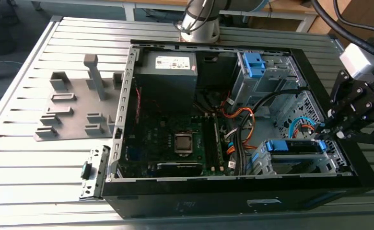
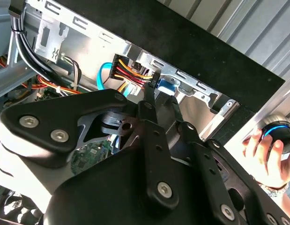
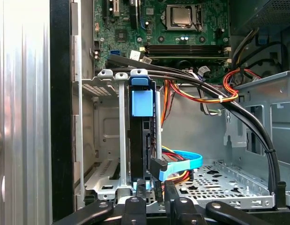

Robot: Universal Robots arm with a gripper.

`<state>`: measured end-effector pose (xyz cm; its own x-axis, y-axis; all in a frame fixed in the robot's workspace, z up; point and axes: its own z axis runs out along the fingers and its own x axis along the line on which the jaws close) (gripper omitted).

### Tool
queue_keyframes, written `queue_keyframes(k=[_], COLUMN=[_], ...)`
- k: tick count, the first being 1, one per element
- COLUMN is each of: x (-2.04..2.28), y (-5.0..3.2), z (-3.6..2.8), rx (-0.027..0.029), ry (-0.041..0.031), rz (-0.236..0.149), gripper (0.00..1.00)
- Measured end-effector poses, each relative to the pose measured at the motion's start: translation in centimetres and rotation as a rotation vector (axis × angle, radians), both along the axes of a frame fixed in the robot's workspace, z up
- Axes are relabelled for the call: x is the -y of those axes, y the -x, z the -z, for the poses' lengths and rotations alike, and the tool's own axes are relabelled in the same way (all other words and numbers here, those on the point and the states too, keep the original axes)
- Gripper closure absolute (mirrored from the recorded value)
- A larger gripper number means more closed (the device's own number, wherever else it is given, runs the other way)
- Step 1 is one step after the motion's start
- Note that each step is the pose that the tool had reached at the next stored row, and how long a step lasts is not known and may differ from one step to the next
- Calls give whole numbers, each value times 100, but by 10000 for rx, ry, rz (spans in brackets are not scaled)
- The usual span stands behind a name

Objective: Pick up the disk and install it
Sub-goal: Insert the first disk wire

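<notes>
An open case (image 1: 238, 199) lies on a slatted table (image 1: 20, 163), taking up the middle and right of the exterior view. The disk (image 1: 292, 146) sits in the cage (image 1: 333, 160) at the case's lower right corner in that view, set on edge with its blue carrier uppermost. In the first wrist view the disk (image 3: 139, 140) stands upright between the rails of the cage (image 3: 121, 140), its blue tab toward the motherboard (image 3: 182, 28). The gripper (image 1: 326, 132) reaches in from the right edge of the exterior view, and its tip meets the end of the disk nearest the case wall. In the first wrist view the gripper (image 3: 149, 186) has its fingers (image 3: 141, 187) partly open, a clear gap between them, right at the disk's near end. In the second wrist view the gripper (image 2: 156, 91) shows the same parted tips, and nothing can be made out clamped between them. A blue cable (image 3: 182, 164) with a black plug lies just beside the disk, and a power plug (image 2: 128, 70) with red, yellow and orange wires sits near the tips. In the exterior view the power supply (image 1: 168, 67) fills the case's upper left, the motherboard (image 1: 174, 139) lies below it, and a grey plate (image 1: 72, 112) rests on the table at the left. A hand (image 2: 262, 150) rests on a round knob (image 2: 278, 133) outside the case.
</notes>
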<state>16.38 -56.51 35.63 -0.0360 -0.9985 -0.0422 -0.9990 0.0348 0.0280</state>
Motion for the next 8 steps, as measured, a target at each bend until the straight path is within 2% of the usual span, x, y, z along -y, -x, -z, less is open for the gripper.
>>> queue_keyframes(k=[4,8], x=[-1,-9], y=[0,0], z=[13,64], rx=[0,0], ry=[-2,-1], rz=[1,1], gripper=[70,70])
